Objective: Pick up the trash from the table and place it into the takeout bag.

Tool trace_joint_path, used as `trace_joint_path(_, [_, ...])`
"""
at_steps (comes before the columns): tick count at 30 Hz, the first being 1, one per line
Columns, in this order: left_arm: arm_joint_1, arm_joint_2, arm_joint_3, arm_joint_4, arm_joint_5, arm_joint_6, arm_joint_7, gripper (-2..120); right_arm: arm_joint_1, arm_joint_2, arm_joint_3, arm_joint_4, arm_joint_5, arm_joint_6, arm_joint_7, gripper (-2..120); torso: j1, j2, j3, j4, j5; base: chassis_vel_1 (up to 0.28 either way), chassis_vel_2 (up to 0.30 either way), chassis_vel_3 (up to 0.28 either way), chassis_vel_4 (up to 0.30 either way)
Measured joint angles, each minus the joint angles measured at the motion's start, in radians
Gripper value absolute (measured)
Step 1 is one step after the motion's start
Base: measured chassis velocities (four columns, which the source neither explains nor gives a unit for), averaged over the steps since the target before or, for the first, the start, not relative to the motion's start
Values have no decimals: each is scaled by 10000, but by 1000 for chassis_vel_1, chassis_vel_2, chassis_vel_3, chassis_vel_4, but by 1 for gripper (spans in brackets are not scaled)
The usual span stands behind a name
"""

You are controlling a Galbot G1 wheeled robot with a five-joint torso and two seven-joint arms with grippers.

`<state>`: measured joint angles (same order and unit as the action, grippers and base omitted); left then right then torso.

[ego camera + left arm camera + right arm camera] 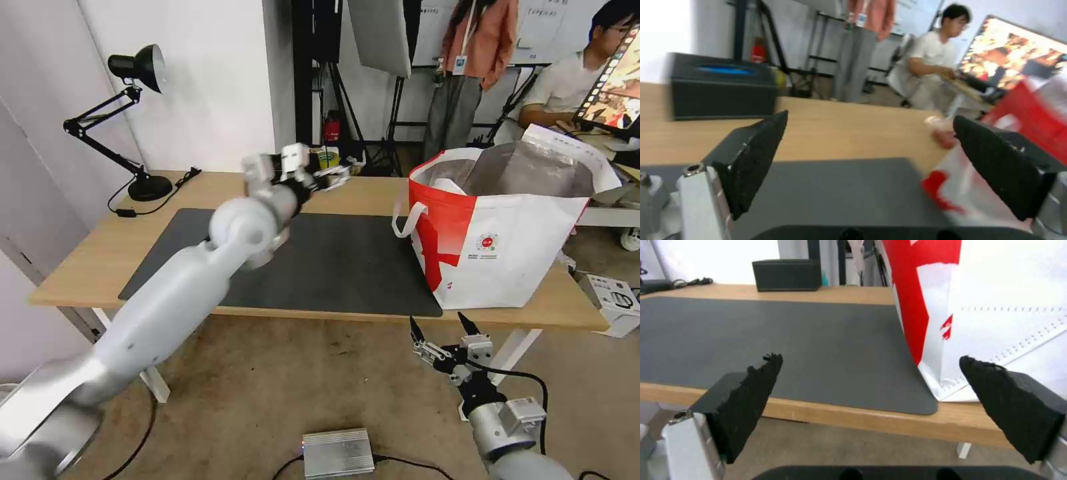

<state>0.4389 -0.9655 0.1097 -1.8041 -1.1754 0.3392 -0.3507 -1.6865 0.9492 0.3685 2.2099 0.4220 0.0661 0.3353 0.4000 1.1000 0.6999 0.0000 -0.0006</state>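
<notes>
Right claw [445, 331] hangs low, in front of the tabletop's [100, 260] near edge and a little above its level, fingers spread wide and holding nothing. My judgement: parked there to stay out of the left arm's way. A metal box [337, 452] sits on the floor close by.

Past that edge comes the dark mat [347, 267]. No trash lies on its visible surface, so there is open room for an arm to sweep across. The bag [507, 240] stands upright on the right end of the tabletop, partly on the mat, close to the near edge. Its mouth gapes, foil lining showing, with something white inside near the left wall. One loop handle [404, 223] droops on the side facing the mat and could snag a claw coming in low.

Left claw [331, 175] reaches over the far side of the mat, raised above the surface, fingers apart and empty. In the left wrist view a small blurred red-and-white item [941, 130] lies on the wood near the bag; likely remaining trash, but I cannot tell which piece. Beyond, at the far edge, sit a black tissue box [722, 86] and a desk lamp [133, 120].
</notes>
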Motion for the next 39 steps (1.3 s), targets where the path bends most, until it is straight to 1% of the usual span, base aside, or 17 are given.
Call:
trace_joint_path(3, [1420, 710, -967, -510, 822, -271, 523, 100, 0, -1, 0, 0, 1, 0, 2, 100, -1, 1, 1, 4, 0, 0, 0, 0, 0])
trace_joint_path(4, [1420, 710, -967, -510, 822, -271, 523, 100, 0, -1, 0, 0, 1, 0, 2, 100, -1, 1, 1, 4, 0, 0, 0, 0, 0])
trace_joint_path(7, [2589, 1330, -1687, -894, 1702, -936, 925, 100, 1, 0, 0, 0, 0, 0, 2, 100, -2, 1, 1, 2, 0, 0, 0, 0, 0])
trace_joint_path(8, [2589, 1330, -1687, -894, 1702, -936, 925, 100, 1, 0, 0, 0, 0, 0, 2, 100, -2, 1, 1, 2, 0, 0, 0, 0, 0])
trace_joint_path(11, [3757, 1893, -2429, -1131, 2519, -1524, 1258, 100, 0, 0, -1, 0, 0, 0, 0, 100, -1, 1, -1, -1, 6, 0, 0, 0, 0])
trace_joint_path(12, [3757, 1893, -2429, -1131, 2519, -1524, 1258, 100, 0, 0, -1, 0, 0, 0, 0, 100, -1, 1, -1, -1, 6, 0, 0, 0, 0])
trace_joint_path(14, [4761, 2081, -3079, -1222, 3136, -1870, 1625, 100, 0, 0, -1, 0, 0, 0, 0, 100, -1, 1, 0, 0, 3, 0, 0, 0, 0])
trace_joint_path(16, [5046, 2104, -3277, -1264, 3221, -1914, 1688, 100, 0, 0, -1, 0, 0, 0, 1, 100, -1, 1, 0, 2, 2, 0, 0, 0, 0])
trace_joint_path(18, [5908, 2146, -3903, -1428, 3374, -1960, 1735, 100, 0, 0, 0, 0, 0, 0, 1, 100, -1, 1, 0, 1, 3, 0, 0, 0, 0])
trace_joint_path(19, [6204, 2160, -4142, -1529, 3398, -1926, 1632, 100, 0, 0, -1, 0, 0, 0, 1, 100, -1, 1, 0, 0, 3, 0, 0, 0, 0])
trace_joint_path(20, [6204, 2160, -4142, -1529, 3398, -1926, 1632, 100, 0, 0, -1, 0, 0, 0, 1, 100, -1, 1, 0, 0, 3, 0, 0, 0, 0])
trace_joint_path(22, [6922, 2190, -4840, -1759, 3493, -1821, 1426, 100, 0, 0, -1, 0, 0, 0, 2, 100, -1, 1, 0, -2, 6, 0, 0, 0, 0])
trace_joint_path(24, [7163, 2190, -5060, -1821, 3557, -1794, 1395, 100, 0, -1, -1, 0, 0, 0, 2, 100, -1, 1, 0, 0, 6, 0, 0, 0, 0])
trace_joint_path(26, [7887, 2070, -5581, -1960, 3789, -1777, 1268, 100, 0, -1, -1, 0, 0, 0, 3, 100, -1, 1, 0, 2, 6, 0, 0, 0, 0])
trace_joint_path(29, [8202, 1884, -5682, -1967, 3888, -1775, 1156, 100, 0, 0, -1, 0, 0, 0, 2, 100, -2, 1, 0, 2, 5, 0, 0, 0, 0])
trace_joint_path(31, [8590, 1673, -5791, -1974, 4000, -1775, 1097, 100, 0, 0, -1, 0, 0, 0, 3, 100, 0, 1, 1, -4, 5, 0, 0, 0, 0])
trace_joint_path(39, [9778, 1408, -6426, -2080, 4315, -1765, 1071, 100, 0, 0, -1, 0, 0, 0, 3, 100, -1, 1, 1, 1, 5, 0, 0, 0, 0])
